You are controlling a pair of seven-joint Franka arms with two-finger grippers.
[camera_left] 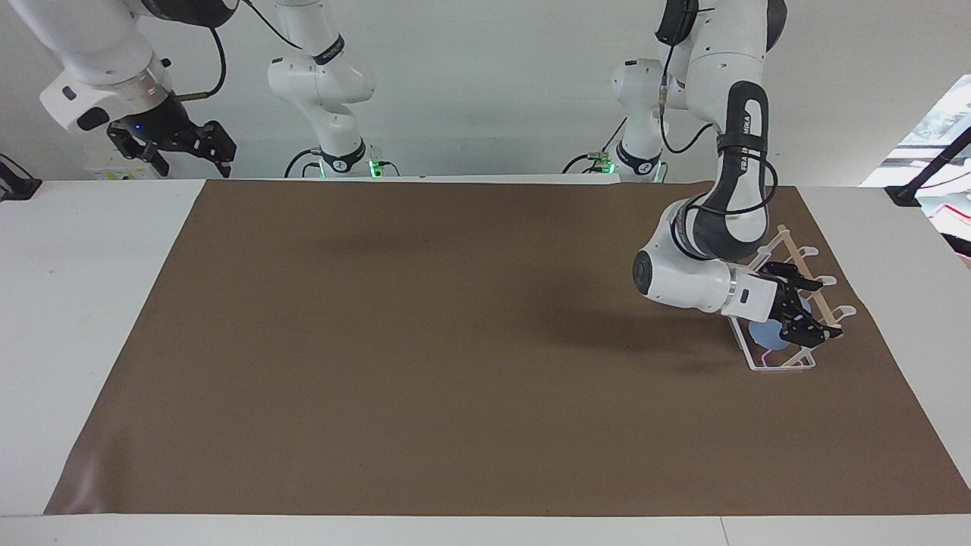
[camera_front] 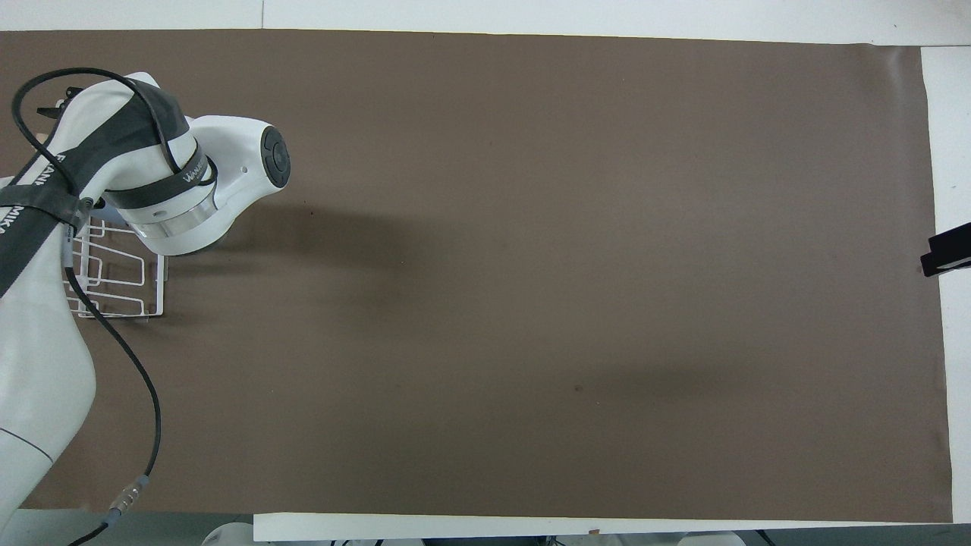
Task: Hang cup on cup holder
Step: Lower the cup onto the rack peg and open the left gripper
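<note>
The white wire cup holder with its wooden rod stands on the brown mat at the left arm's end of the table. It also shows in the overhead view, partly under the arm. The light-blue cup rests in the holder below the rod, partly hidden by the hand and apart from the fingers. It is hidden in the overhead view. My left gripper is open at the rod, just over the cup. My right gripper is open and waits raised off the mat at the right arm's end of the table.
The brown mat covers most of the white table. The left arm's elbow and forearm hang over the holder. A dark tip of the right gripper shows at the overhead view's edge.
</note>
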